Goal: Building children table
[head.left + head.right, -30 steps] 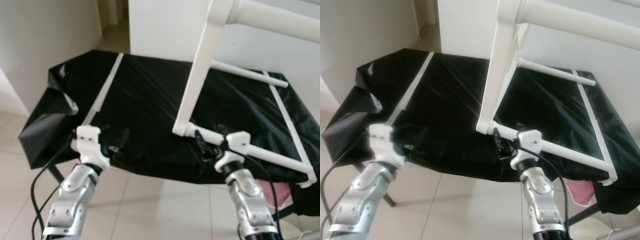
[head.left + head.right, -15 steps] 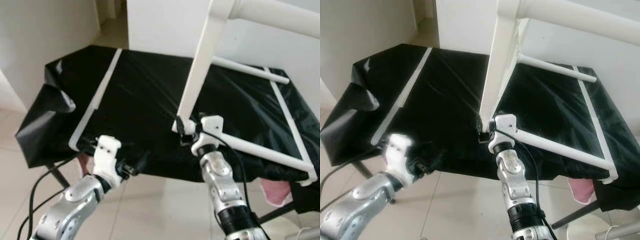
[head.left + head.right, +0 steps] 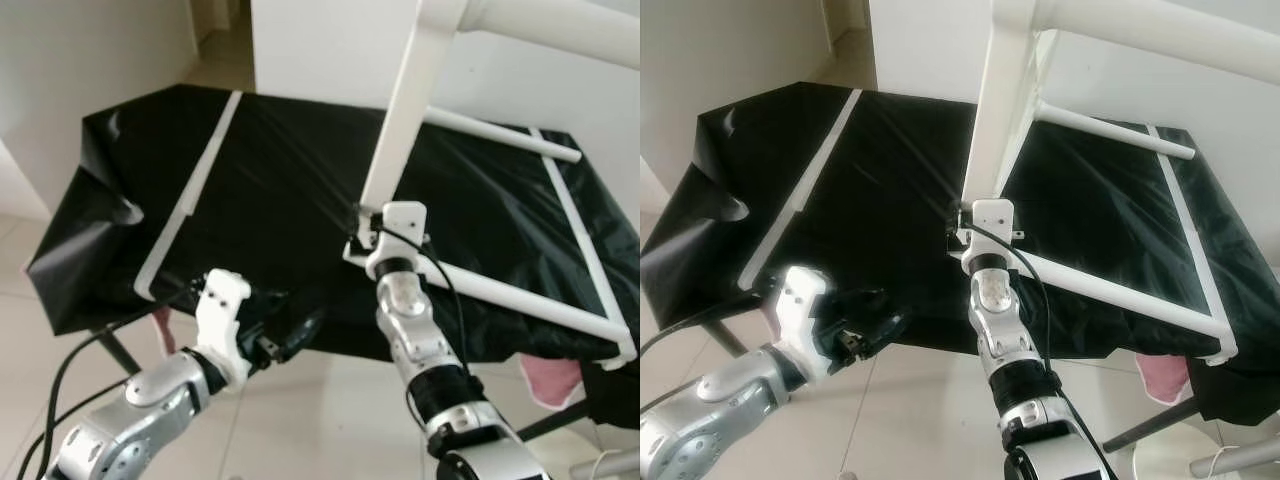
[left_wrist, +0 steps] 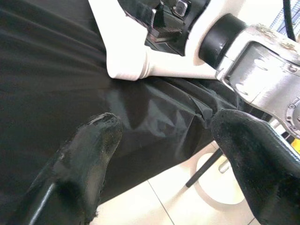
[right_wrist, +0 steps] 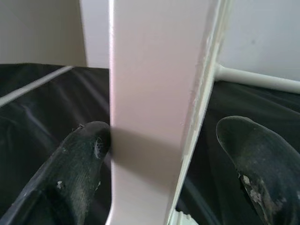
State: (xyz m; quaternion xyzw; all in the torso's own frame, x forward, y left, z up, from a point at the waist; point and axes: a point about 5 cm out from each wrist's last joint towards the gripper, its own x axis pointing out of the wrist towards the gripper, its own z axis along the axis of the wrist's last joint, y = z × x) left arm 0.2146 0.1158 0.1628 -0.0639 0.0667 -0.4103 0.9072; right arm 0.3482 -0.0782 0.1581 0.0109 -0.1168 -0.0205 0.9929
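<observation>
A: What sits around the white table frame (image 3: 470, 200)?

B: It rests on a counter (image 3: 270, 200) draped in black plastic sheeting. One flat white leg (image 3: 992, 120) rises upright from the frame's near corner; a round rail (image 3: 520, 305) runs along the near edge, another (image 3: 1110, 130) along the far side. A loose white strip (image 3: 195, 195) lies on the left part of the sheeting, well apart from the frame.

A: And the end effectors?

B: The right end effector (image 5: 164, 154) is at the foot of the upright leg, fingers spread, one on each side of it; the left-hand finger (image 5: 79, 154) touches the leg, the other stands off. The left end effector (image 3: 295, 335) hangs at the counter's front edge, fingers apart, nothing between them.

A: The room?

B: Pale floor tiles (image 3: 300, 410), white walls (image 3: 320, 50), something pink (image 3: 555, 380) under the sheeting at the right.
</observation>
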